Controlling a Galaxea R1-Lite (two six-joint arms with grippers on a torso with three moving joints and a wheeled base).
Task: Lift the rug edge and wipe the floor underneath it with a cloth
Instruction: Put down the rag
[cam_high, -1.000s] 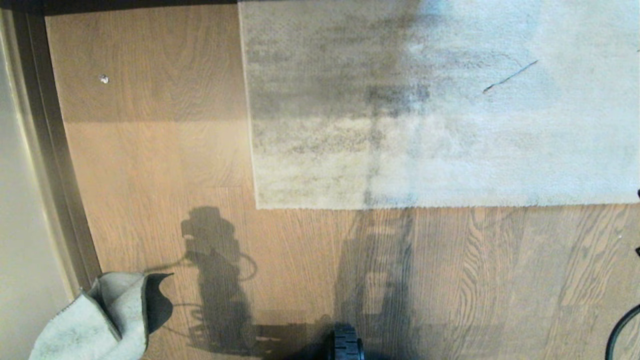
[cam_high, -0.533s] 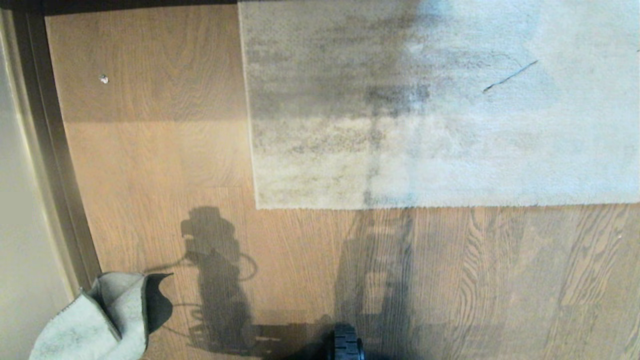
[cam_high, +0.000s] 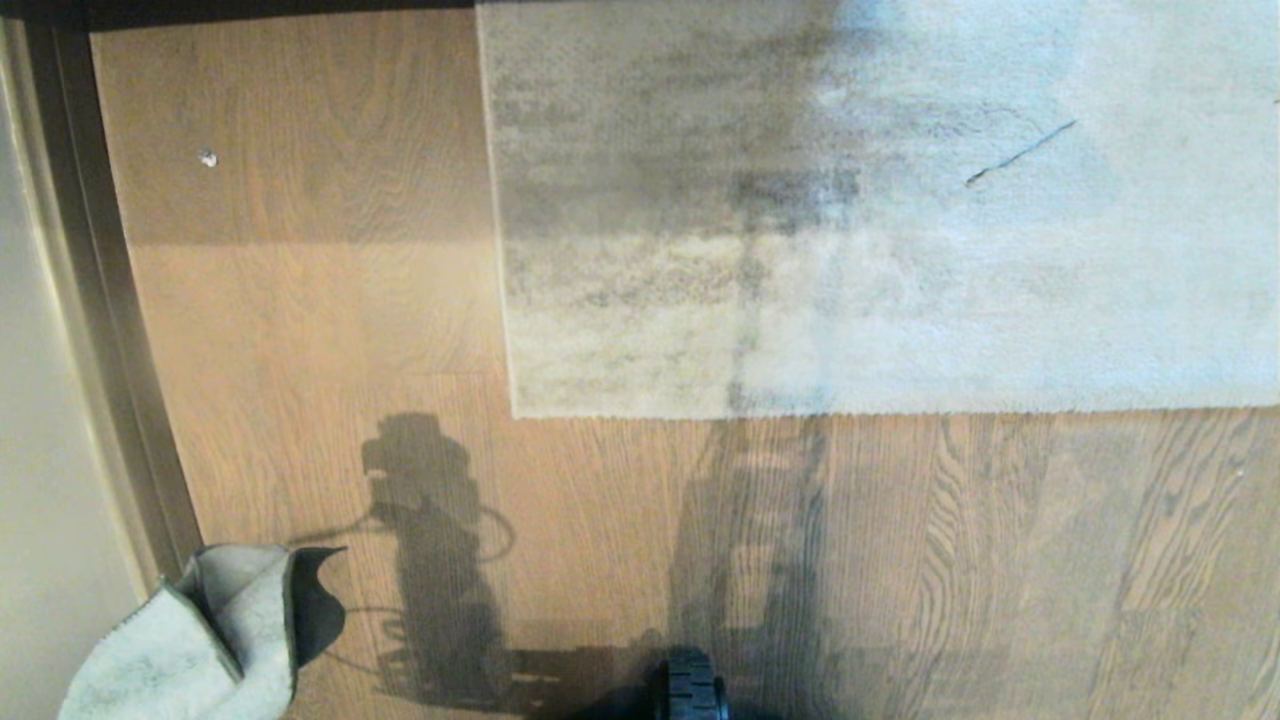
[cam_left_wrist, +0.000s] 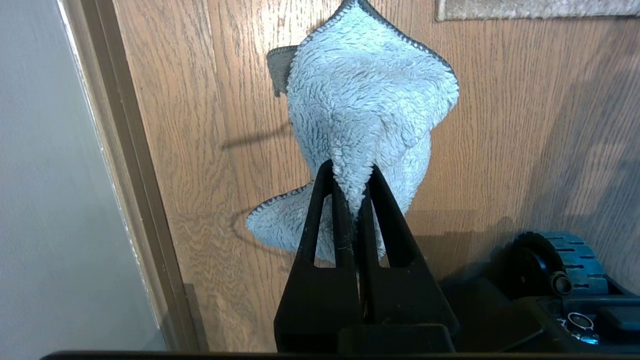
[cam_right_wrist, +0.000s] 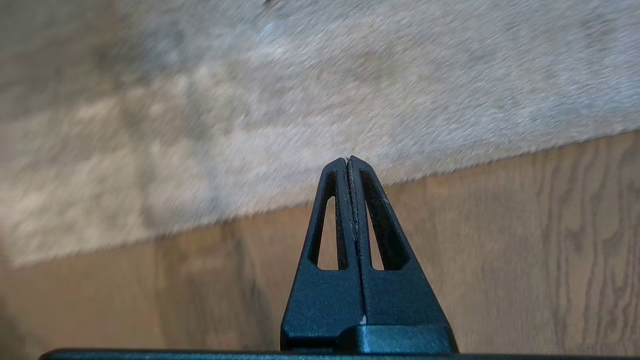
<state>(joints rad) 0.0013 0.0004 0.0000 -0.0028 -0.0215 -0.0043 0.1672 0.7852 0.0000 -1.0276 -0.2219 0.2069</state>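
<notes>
- Pinching the cloth (cam_left_wrist: 370, 105), the left gripper (cam_left_wrist: 352, 172) hangs near the skirting, well short of the rug edge (cam_high: 800, 408).
- The right gripper (cam_right_wrist: 348, 161), pressed together and empty, hovers by that edge.
- The rug probably lifts limply; its corner (cam_high: 522, 405) offers the easiest hold.

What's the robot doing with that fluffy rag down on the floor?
It's getting ready to clean under the rug. The left gripper is pinching the cloth, which dangles above the floor near the skirting strip. The right gripper is shut and empty, pointing at the rug edge. The rug lies flat, so nothing has been lifted or wiped yet.
</notes>
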